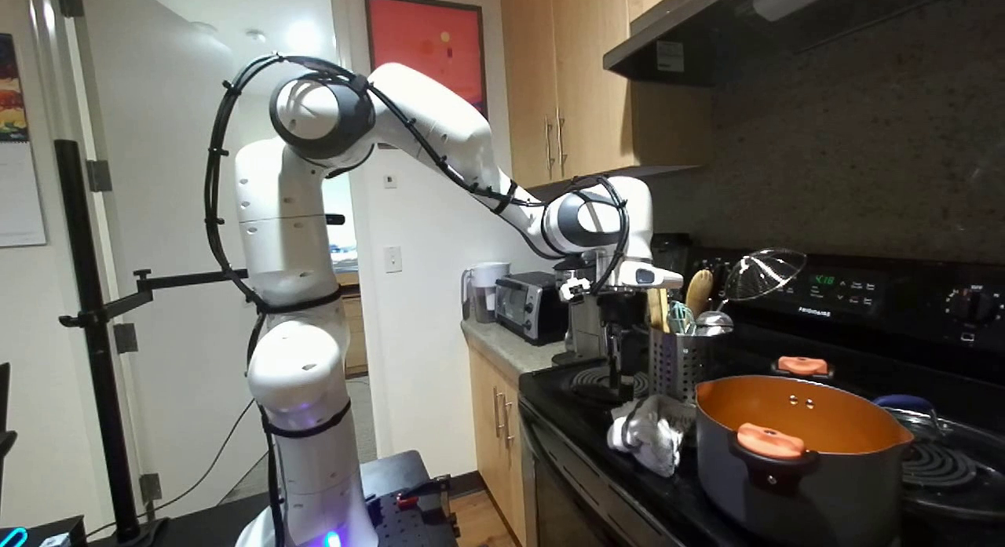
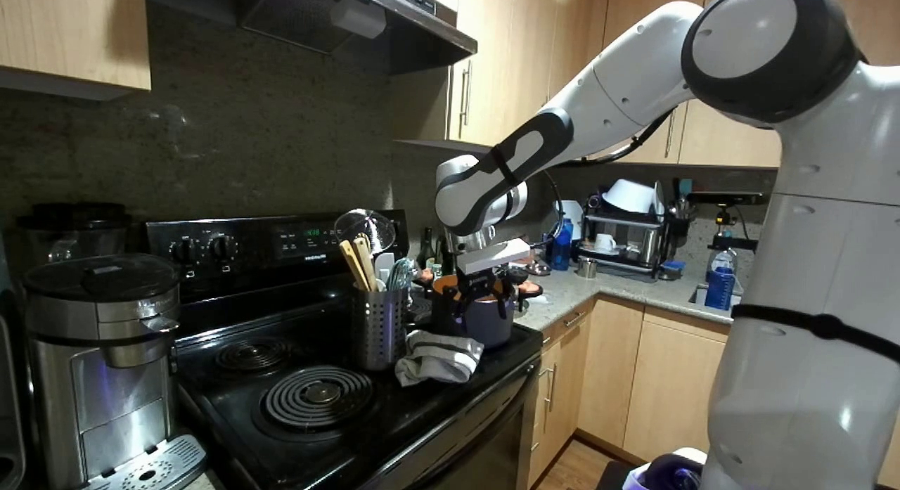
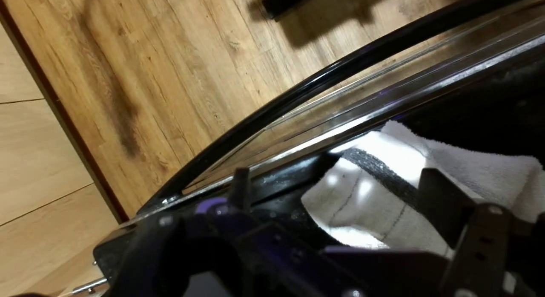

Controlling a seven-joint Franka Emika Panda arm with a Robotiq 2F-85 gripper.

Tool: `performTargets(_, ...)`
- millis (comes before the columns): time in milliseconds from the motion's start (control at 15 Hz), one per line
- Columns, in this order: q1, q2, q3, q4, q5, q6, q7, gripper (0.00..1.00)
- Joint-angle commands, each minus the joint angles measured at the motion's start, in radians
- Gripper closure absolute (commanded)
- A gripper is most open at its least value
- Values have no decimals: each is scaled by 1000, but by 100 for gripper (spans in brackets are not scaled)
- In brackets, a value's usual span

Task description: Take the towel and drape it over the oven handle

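Showing the towel point(image 2: 439, 356) bunched on the stovetop point(image 2: 415, 411), near the utensil holder point(image 2: 380, 328) and the pot point(image 1: 793, 492). Looks like an early stage: no grasp made, no lift, and no fabric on the oven handle point(image 3: 317, 86) along the stretch visible in the wrist view. Probably leaves nearly everything to do: pinching a fold, raising it, carrying it out to the handle and draping it there evenly enough not to slide off. Has the claw point(image 3: 336, 182) spread wide and holding nothing. Puts one fingertip point(image 3: 440, 203) across the towel in the wrist view, the opposite one clear of it. Seems poised just above the towel in an exterior view, but cannot tell a slight gap from light contact.
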Motion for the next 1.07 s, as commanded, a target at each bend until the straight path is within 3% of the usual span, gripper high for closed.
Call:
performTargets(0,3,0,-14,-1,17,28,-49,0)
performTargets(533,15,43,-12,19,-48,146,-213,0)
performTargets(1000,45,56,0,-30,-35,239,-488,0)
